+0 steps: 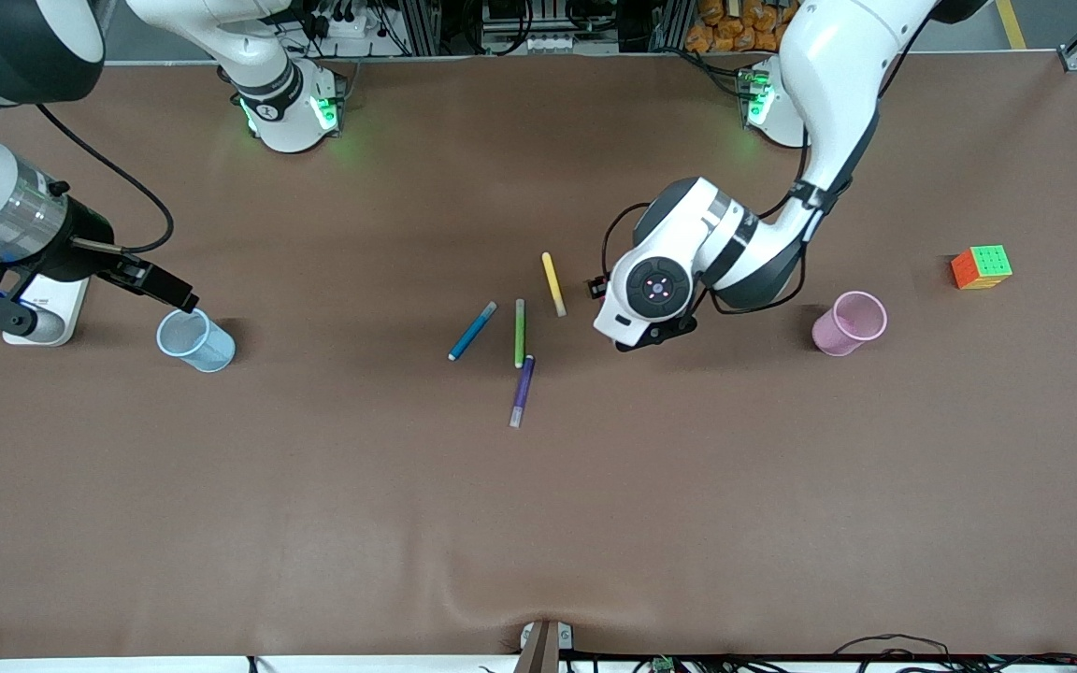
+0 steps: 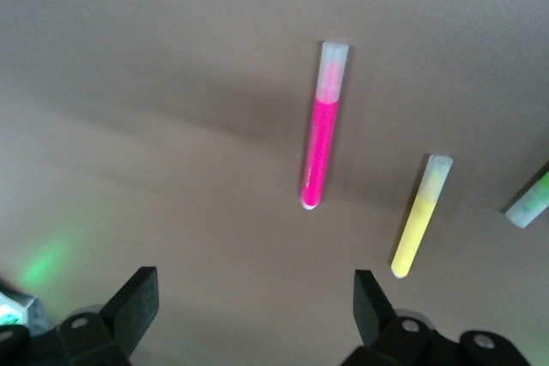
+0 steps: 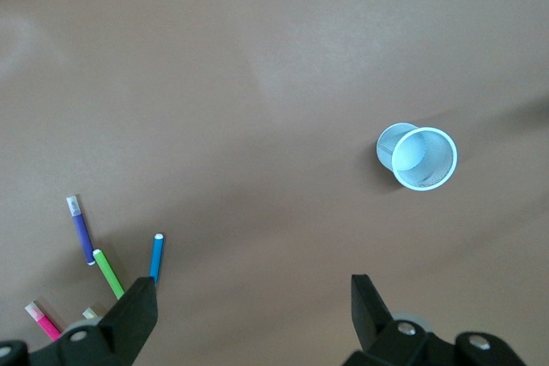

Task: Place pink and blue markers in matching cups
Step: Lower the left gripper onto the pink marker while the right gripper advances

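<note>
Left wrist: pink marker (image 2: 319,141) under claw (image 2: 257,310) (open)

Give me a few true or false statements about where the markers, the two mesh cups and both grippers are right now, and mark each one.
1. The slim magenta-pink marker lies on the table under the open left gripper. True.
2. The bright blue marker stands inside the light blue mesh cup. False: it lies on the table beside the green marker, and the cup shows nothing inside.
3. The light pink mesh cup stands toward the left arm's end of the table. True.
4. The right gripper is shut on a marker. False: it is open and holds nothing, up beside the light blue cup.
5. The purple marker is farther from the front camera than the yellow marker. False: it is nearer.
</note>
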{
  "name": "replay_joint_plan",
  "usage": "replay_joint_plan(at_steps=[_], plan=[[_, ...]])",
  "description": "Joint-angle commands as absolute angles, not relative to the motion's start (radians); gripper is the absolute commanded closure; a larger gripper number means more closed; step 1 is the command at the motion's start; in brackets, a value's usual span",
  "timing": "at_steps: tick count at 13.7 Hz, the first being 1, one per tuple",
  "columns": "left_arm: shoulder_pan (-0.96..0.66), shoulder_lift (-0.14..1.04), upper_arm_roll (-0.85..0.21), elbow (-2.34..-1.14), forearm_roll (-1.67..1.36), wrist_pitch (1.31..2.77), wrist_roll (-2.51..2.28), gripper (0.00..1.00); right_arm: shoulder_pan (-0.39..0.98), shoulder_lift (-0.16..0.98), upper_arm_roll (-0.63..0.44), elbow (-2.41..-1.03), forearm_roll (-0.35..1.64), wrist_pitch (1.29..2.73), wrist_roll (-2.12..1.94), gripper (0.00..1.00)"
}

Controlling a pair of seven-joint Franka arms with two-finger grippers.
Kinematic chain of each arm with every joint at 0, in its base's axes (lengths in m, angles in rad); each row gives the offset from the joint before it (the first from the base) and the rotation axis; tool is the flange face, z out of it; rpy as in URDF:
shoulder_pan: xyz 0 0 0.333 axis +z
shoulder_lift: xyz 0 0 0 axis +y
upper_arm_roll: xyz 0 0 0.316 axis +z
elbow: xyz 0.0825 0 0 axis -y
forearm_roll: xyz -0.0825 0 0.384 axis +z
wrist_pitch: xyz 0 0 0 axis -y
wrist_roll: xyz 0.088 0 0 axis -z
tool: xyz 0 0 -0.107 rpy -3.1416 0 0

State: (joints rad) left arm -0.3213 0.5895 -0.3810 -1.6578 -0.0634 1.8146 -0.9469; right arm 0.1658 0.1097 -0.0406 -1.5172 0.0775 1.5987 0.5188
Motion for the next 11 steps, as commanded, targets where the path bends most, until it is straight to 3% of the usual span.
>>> replay_joint_plan(at_steps=[1, 11], plan=[[-0.339, 0.641, -0.371, -1.635, -0.066, 1.864, -0.963, 0.0, 0.164, 0.104, -0.04, -1.522, 0.066, 1.597, 0.535, 0.0], [-0.334, 0.727, -0.367, -1.64, -0.003, 1.95, -0.963, 0.0, 0.166, 0.103, -0.04, -1.54, 0.066, 1.585, 0.529, 0.0]])
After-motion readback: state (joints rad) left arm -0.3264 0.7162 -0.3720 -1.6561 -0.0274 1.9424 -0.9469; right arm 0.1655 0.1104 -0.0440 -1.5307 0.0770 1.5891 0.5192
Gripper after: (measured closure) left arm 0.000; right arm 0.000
